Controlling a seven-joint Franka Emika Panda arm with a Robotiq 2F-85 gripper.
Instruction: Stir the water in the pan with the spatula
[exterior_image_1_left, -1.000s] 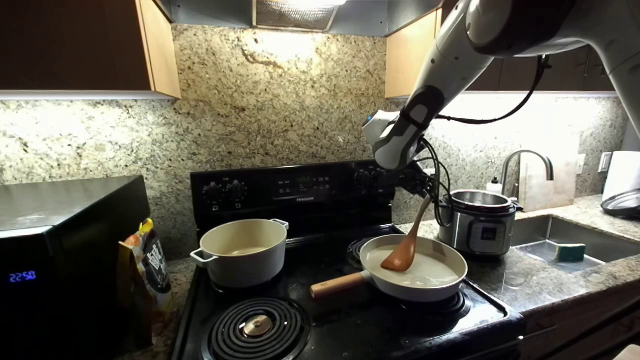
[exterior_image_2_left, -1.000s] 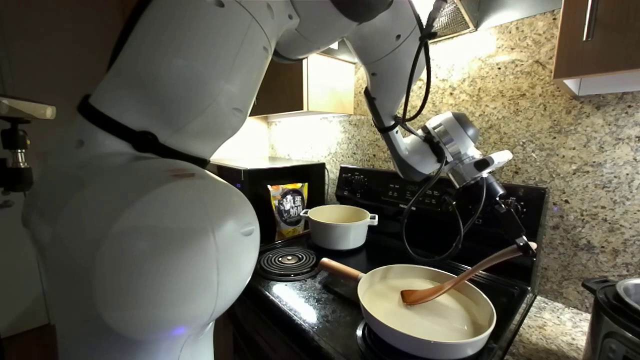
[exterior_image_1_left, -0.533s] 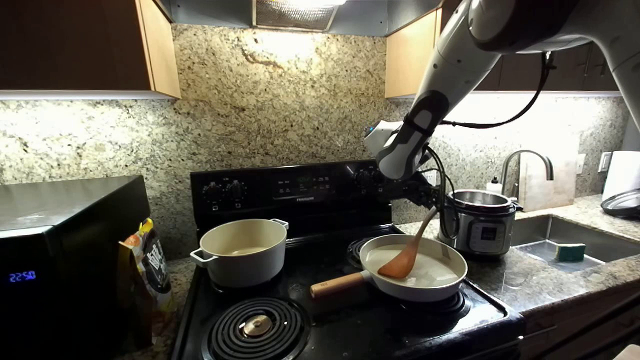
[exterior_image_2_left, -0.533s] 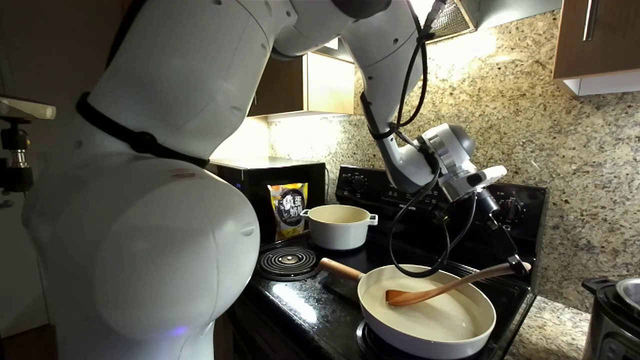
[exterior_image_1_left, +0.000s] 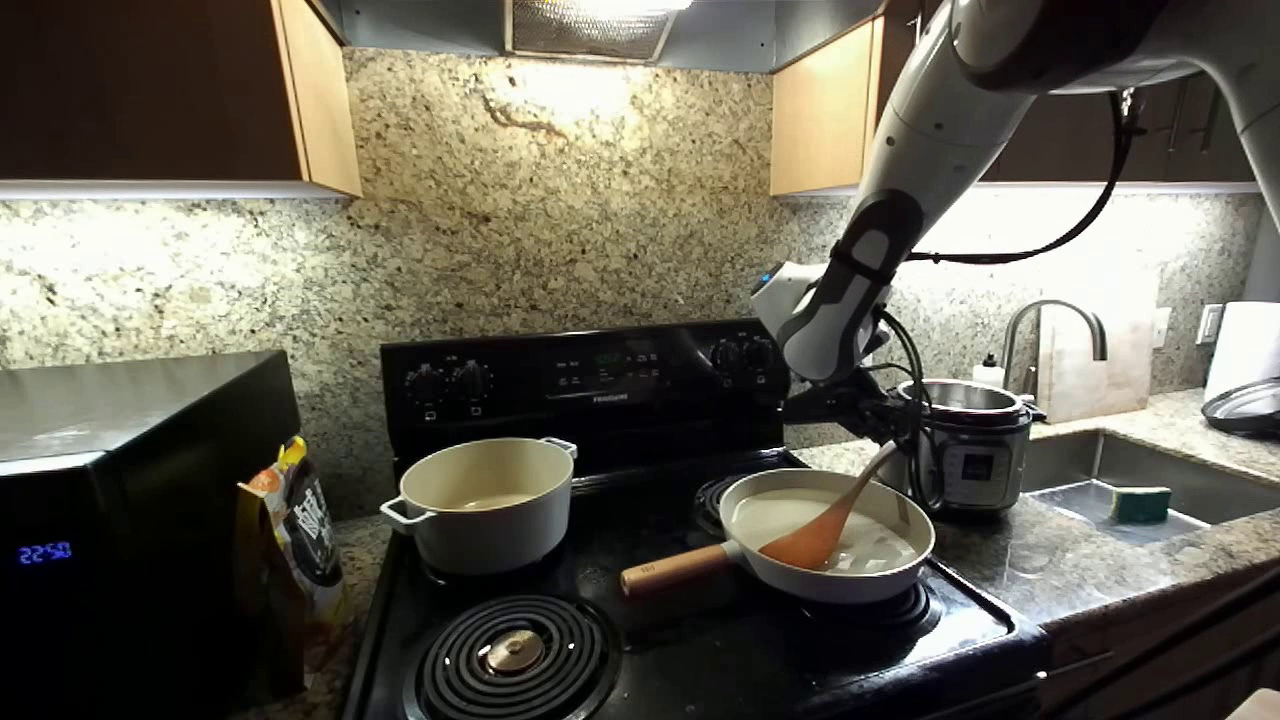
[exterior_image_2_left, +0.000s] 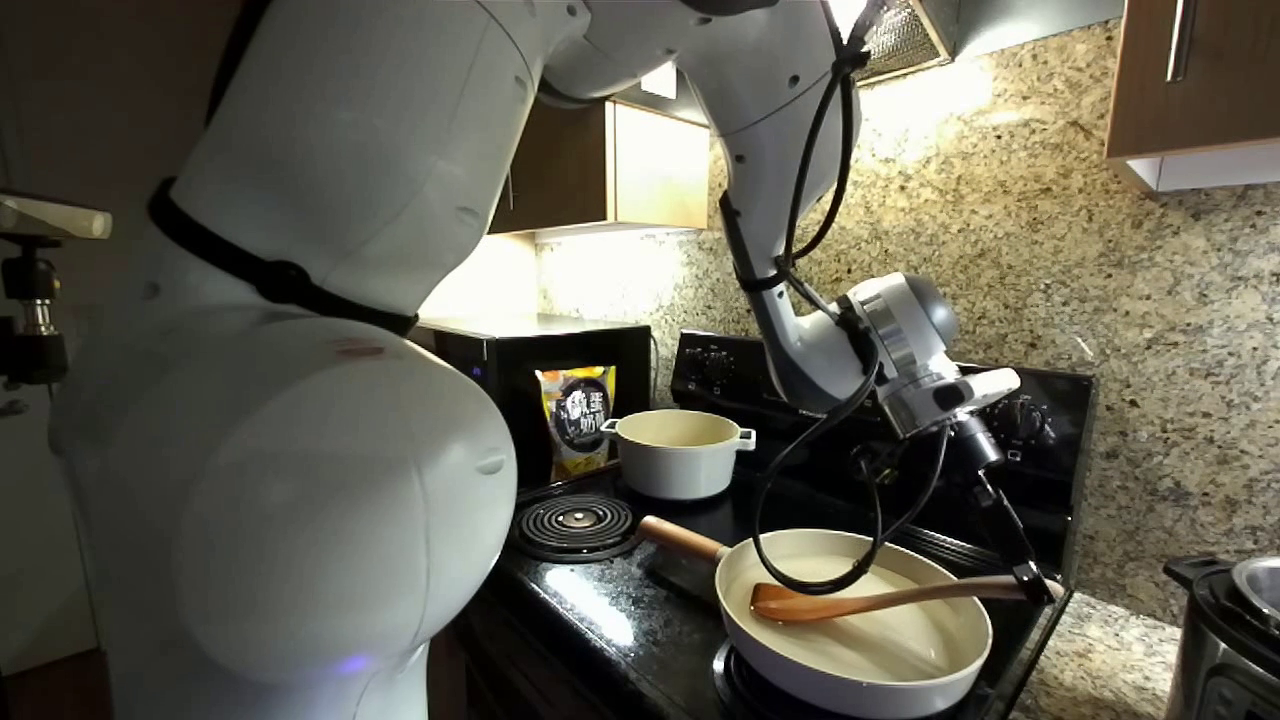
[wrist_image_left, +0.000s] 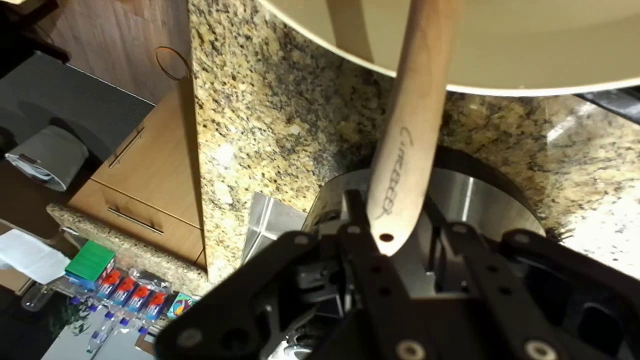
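Gripper (exterior_image_2_left: 1030, 582): jaws pinching spatula (exterior_image_2_left: 885, 601) nr its butt, just outside pan (exterior_image_2_left: 850, 694) rim, roughly opp. pan hdl (exterior_image_2_left: 680, 538). Spatula runs from jaws in over pan, long axis sloping down twd pan hdl; blade apparently dipped in water (exterior_image_1_left: 872, 548). Shaft/rim contact: can't tell. Next sweep prob. away fr. pan-hdl side.

Spatula (wrist_image_left: 416, 125) held near handle end by gripper (wrist_image_left: 394, 206); pan (wrist_image_left: 520, 75) rim overlapped by spatula; steel vessel (wrist_image_left: 487, 202) on counter (wrist_image_left: 250, 115) partly hidden by gripper.
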